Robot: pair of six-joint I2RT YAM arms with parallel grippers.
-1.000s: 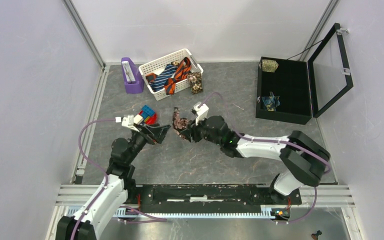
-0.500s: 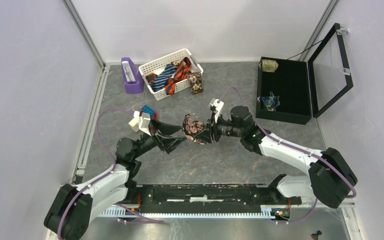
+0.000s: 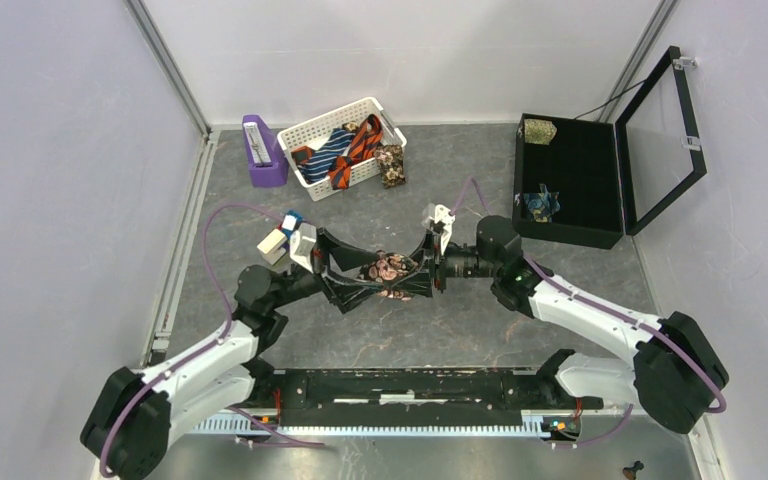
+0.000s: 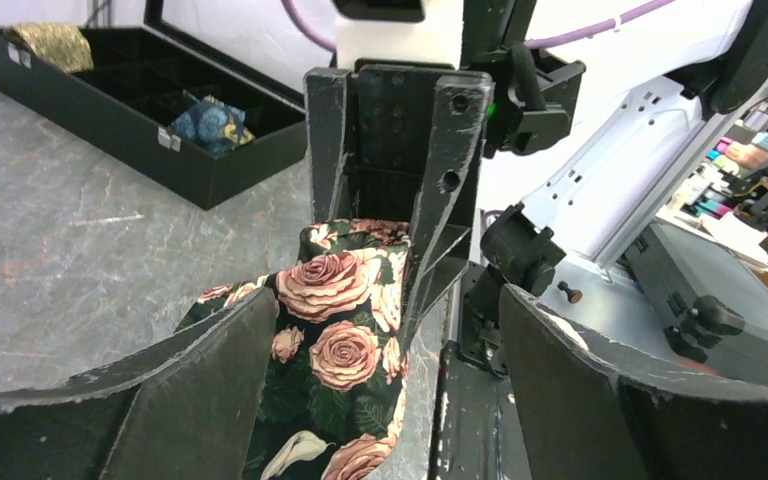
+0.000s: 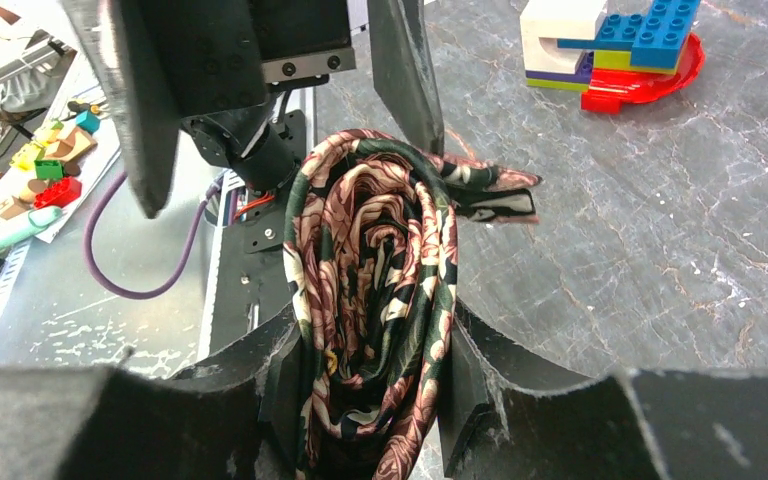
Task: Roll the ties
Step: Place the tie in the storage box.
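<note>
Grey table (image 3: 460,330): right end effector (image 3: 412,276) half-hides tie (image 3: 388,266).

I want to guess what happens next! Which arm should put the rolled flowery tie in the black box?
Right, probably. The right gripper grips the rolled floral tie, and the black box sits on its side. The left gripper stands open around the roll.
</note>
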